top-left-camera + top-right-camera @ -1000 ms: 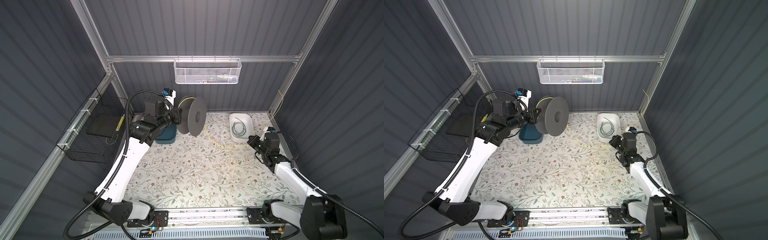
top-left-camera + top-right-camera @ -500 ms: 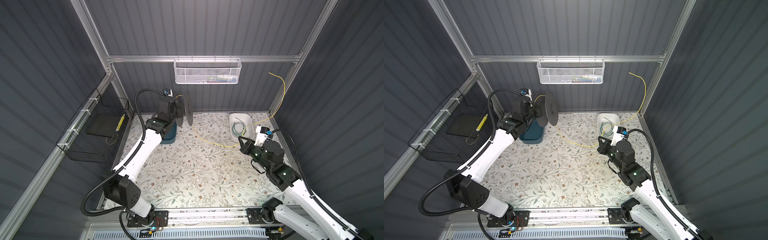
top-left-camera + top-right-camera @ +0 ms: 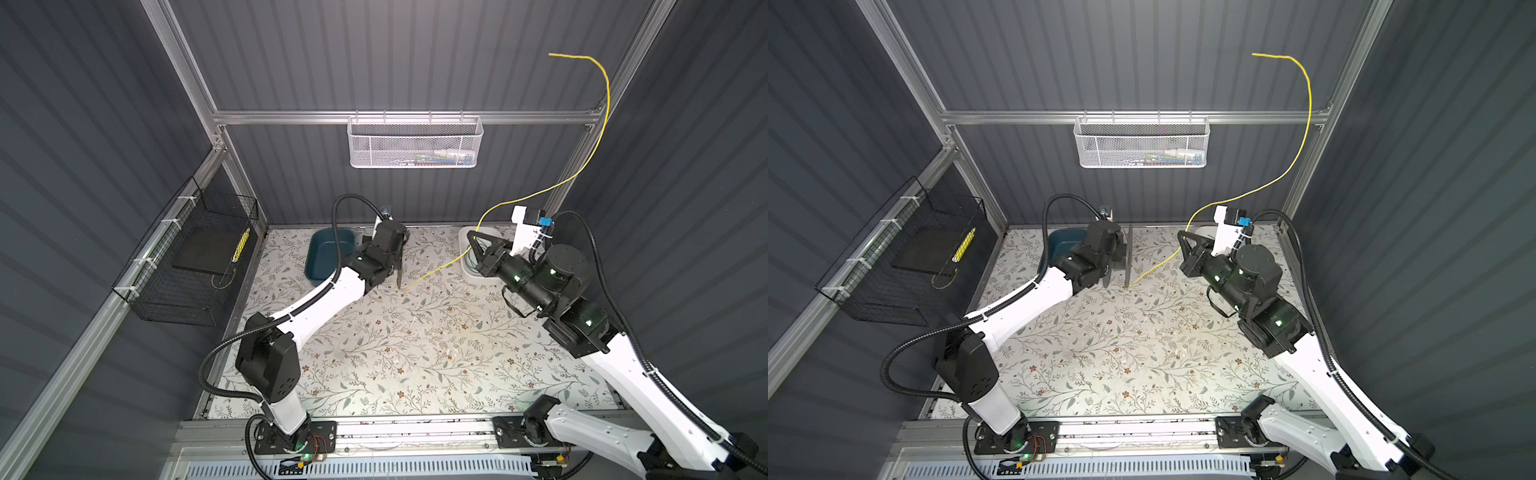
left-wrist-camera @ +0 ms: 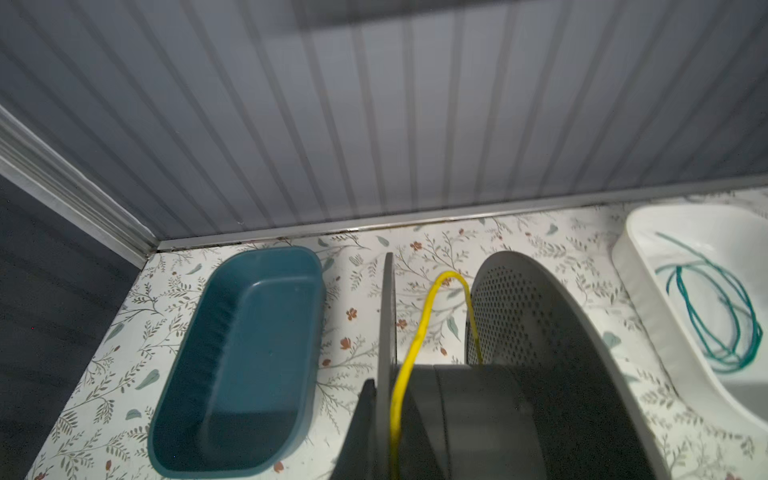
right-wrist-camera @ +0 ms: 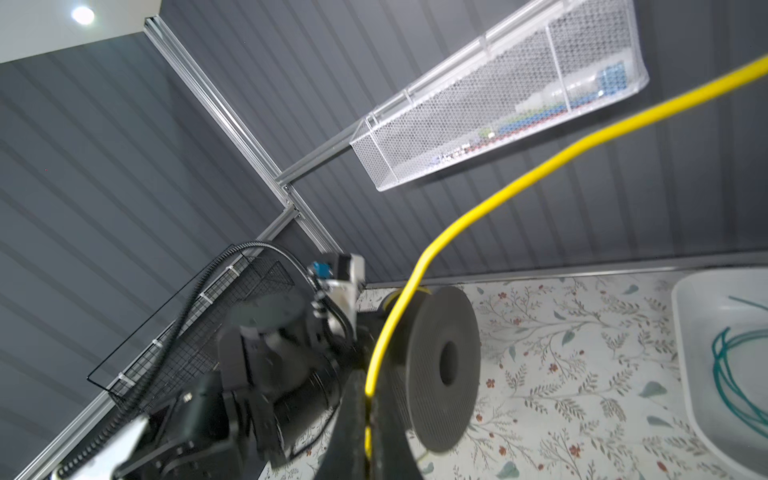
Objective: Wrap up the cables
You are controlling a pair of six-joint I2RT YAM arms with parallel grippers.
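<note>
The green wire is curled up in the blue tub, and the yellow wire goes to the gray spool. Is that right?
Not quite. The green wire is curled up in the white tub, not the blue tub, which has nothing in it. The left wrist view shows this. The yellow wire does go to the gray spool.

A teal tub sits on the floral-patterned table just beside the left claw, on the side away from the right claw. A white tub sits close by the right claw, which partly hides it in both top views. A white mesh basket hangs on the back wall, above and between the claws. A black wire basket hangs on the side wall, well beyond the left claw.
</note>
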